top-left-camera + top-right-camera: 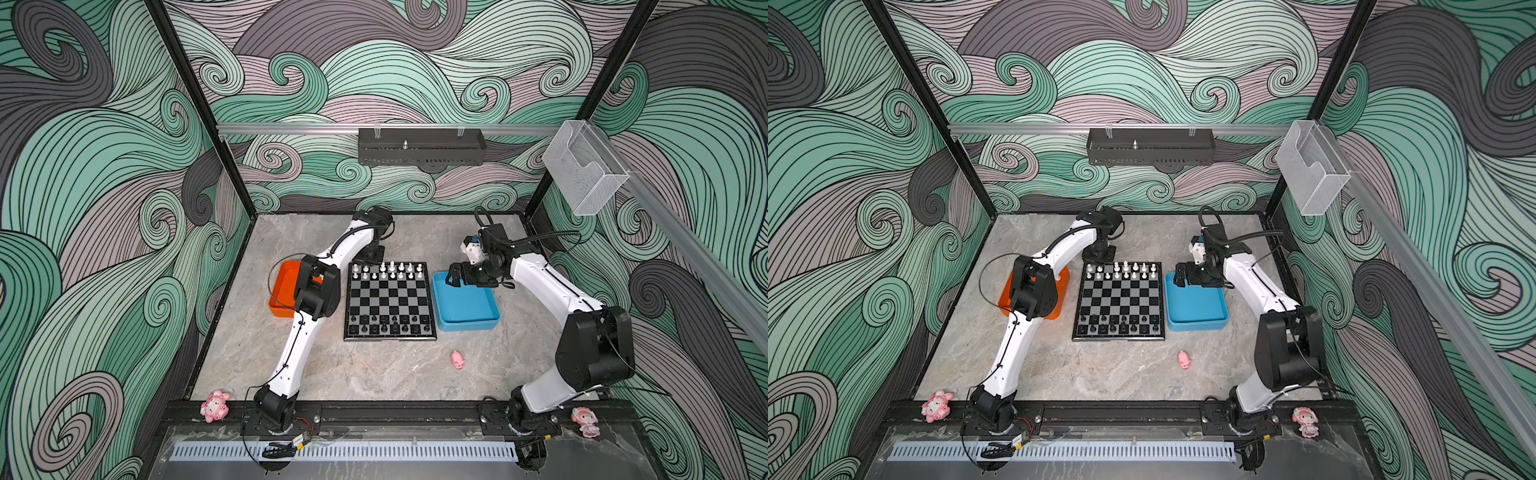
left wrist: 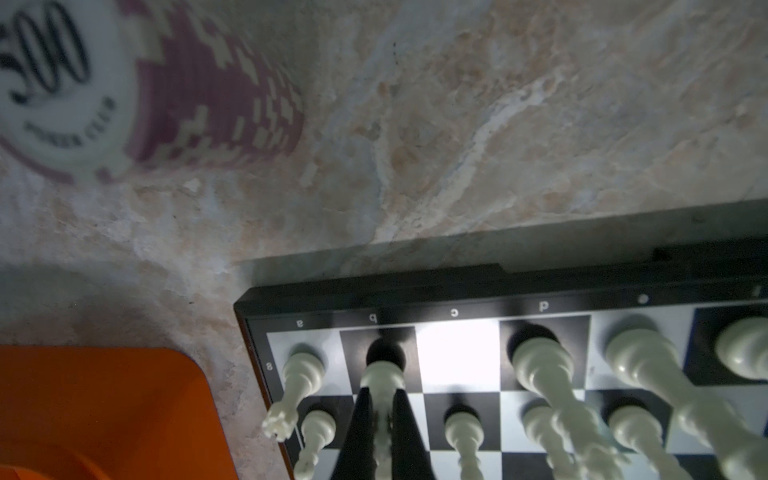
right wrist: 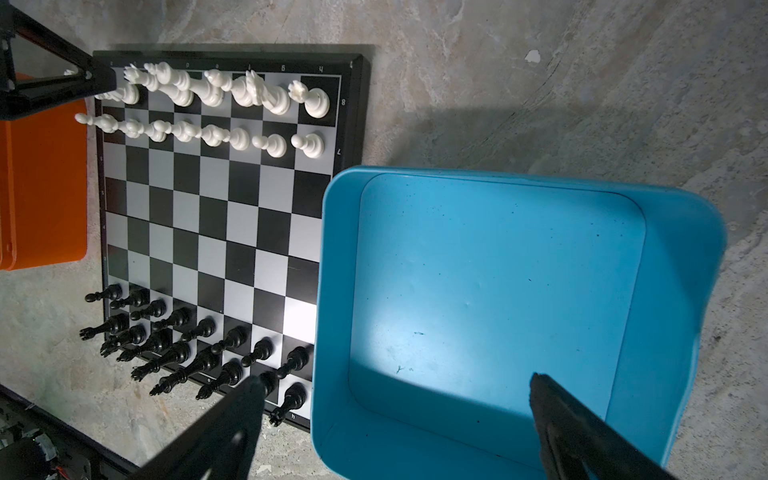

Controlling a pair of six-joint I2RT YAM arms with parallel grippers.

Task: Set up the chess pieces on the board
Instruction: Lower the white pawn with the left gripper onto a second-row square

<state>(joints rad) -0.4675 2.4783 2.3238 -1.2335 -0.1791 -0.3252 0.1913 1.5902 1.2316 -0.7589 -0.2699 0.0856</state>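
The board (image 1: 388,297) (image 1: 1119,297) lies mid-table. White chess pieces (image 1: 390,270) (image 3: 208,95) fill its two far rows, with one back-row square (image 2: 457,357) bare. Black chess pieces (image 1: 388,324) (image 3: 187,353) fill the two near rows. My left gripper (image 2: 382,399) (image 1: 371,257) hangs over the board's far left corner, shut on a white piece (image 2: 382,376) above the dark square lettered b. Whether the piece's base touches the square I cannot tell. My right gripper (image 3: 397,382) (image 1: 453,278) (image 1: 1181,276) stands wide open over the blue tray's far left corner, holding nothing.
A blue tray (image 1: 465,320) (image 3: 498,270) sits right of the board and an orange tray (image 1: 282,291) (image 2: 104,407) left of it, under my left arm. A stack of poker chips (image 2: 166,83) stands beyond the board's far edge. A pink pig figurine (image 1: 458,359) lies near the front.
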